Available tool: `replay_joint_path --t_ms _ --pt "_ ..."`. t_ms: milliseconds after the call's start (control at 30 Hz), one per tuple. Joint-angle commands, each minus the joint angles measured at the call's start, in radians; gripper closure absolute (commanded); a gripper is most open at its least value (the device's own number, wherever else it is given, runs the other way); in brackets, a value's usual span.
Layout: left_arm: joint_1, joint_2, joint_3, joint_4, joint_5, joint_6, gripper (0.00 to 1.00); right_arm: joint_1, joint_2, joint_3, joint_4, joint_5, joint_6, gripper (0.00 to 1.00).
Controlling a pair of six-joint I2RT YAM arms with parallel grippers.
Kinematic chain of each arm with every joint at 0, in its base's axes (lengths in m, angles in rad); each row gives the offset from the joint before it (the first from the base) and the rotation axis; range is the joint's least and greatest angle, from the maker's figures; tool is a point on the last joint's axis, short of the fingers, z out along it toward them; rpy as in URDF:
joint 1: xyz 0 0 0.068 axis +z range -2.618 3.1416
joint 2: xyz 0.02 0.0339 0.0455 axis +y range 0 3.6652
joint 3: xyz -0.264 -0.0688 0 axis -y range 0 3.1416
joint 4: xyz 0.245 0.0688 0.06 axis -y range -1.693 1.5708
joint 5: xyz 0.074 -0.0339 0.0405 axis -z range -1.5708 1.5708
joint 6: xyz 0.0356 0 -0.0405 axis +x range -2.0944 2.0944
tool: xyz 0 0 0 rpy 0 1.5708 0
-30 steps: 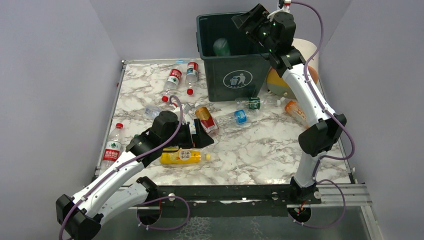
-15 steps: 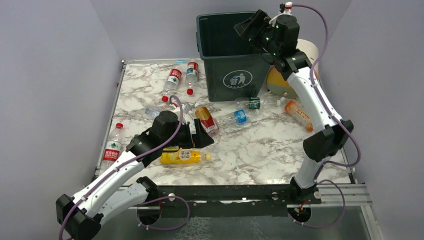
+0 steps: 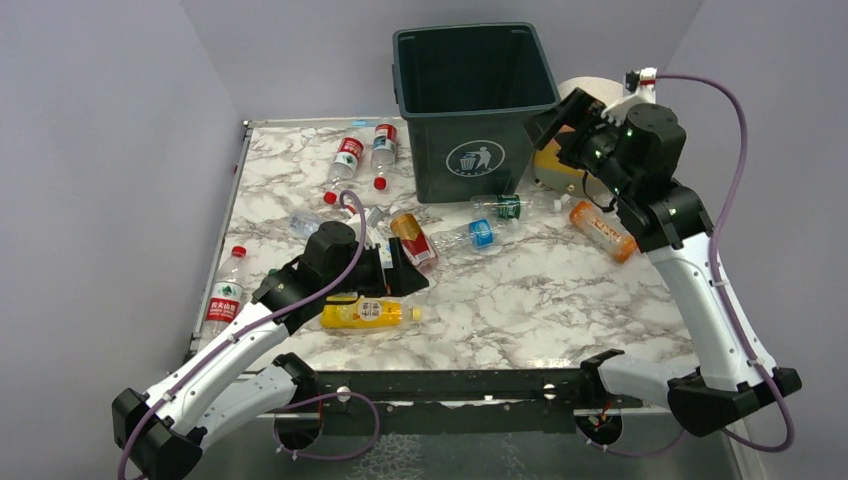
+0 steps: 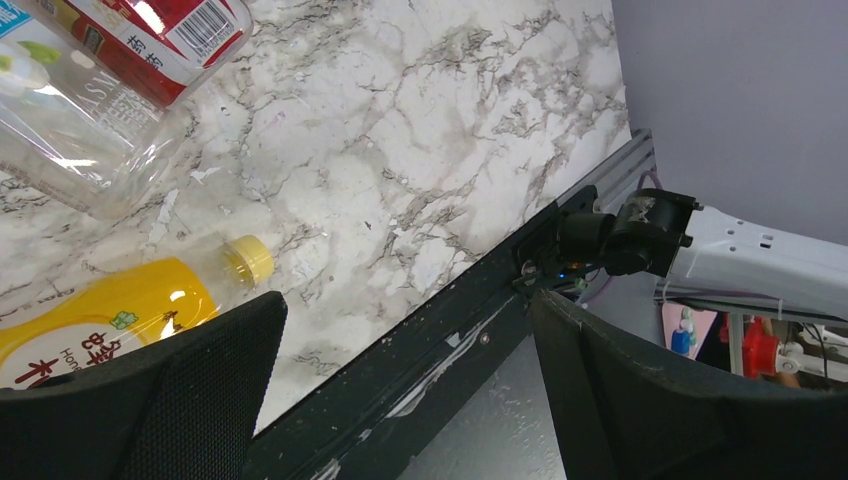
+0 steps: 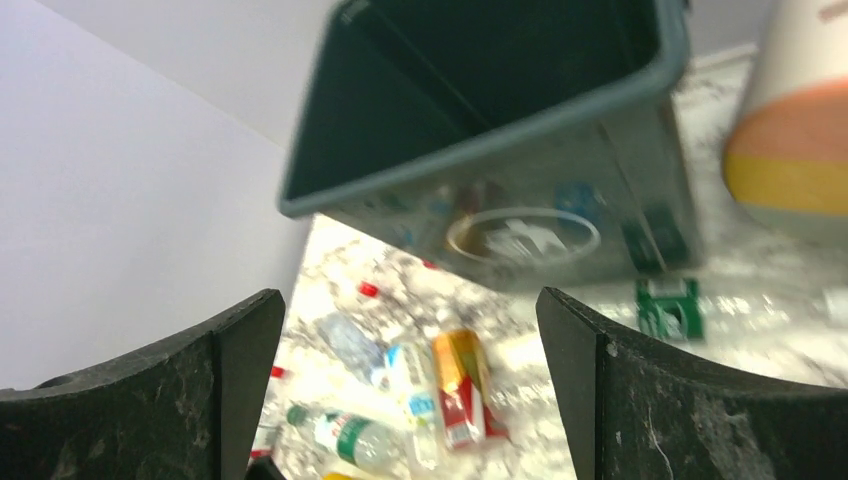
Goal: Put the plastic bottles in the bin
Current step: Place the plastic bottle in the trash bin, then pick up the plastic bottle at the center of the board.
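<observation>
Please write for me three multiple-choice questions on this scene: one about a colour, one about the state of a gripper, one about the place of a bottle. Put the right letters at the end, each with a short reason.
1. What colour is the bin?
A. white
B. dark green
C. bright red

2. In what state is the right gripper?
A. shut on a bottle
B. shut on the bin's rim
C. open, holding nothing

3. Where does the yellow bottle lie?
A. on the table, close to the left gripper
B. inside the bin
C. between the right gripper's fingers

Answers:
1 B: its walls are dark green, with a white litter symbol on the front.
2 C: the right wrist view shows the fingers wide apart with nothing between them.
3 A: it lies on its side on the marble top, just on the near side of the left gripper.
</observation>
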Motion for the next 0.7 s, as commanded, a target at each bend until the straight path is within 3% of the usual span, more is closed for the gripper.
replay_joint_path --t_ms 0,300,500,667 --pt "0.0 0.006 -0.006 0.043 0.03 0.015 0.01 -0.004 -0.07 -0.121 -0.167 0.096 -0.021 0.01" --pt "0.0 0.02 -0.004 0.065 0.043 0.015 0.01 -0.004 -0.083 -0.319 -0.349 0.336 0.163 0.0" --pt "0.0 0.007 -0.009 0.063 0.042 0.013 0.01 -0.025 -0.006 -0.39 -0.312 0.441 0.194 0.01" --pt "0.0 -0.006 -0.012 0.062 0.04 0.007 0.01 -0.128 0.059 -0.417 -0.238 0.417 0.17 0.01"
